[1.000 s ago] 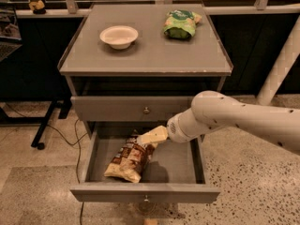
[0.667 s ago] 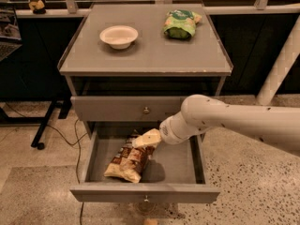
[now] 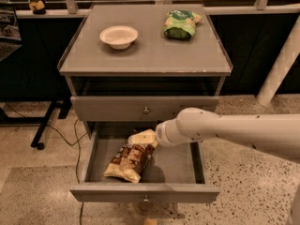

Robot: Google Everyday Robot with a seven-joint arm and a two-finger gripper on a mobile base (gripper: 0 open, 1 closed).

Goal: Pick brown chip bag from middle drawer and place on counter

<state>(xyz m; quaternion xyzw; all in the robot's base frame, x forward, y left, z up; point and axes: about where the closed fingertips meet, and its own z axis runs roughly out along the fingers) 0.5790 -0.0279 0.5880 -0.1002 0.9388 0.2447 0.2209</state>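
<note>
The brown chip bag lies flat in the open middle drawer, left of centre, its long side running toward the back right. My gripper reaches in from the right on a white arm and hangs just above the bag's far end, close to it. The counter is the grey top of the cabinet, above the shut drawer front with a round knob.
A white bowl stands on the counter's back left and a green snack bag at its back right. A white pillar rises at the right. Cables and a black stand leg lie on the floor at left.
My arm has swung left and lower into the drawer, bringing the gripper nearer the bag's far end. The bag has not moved.
</note>
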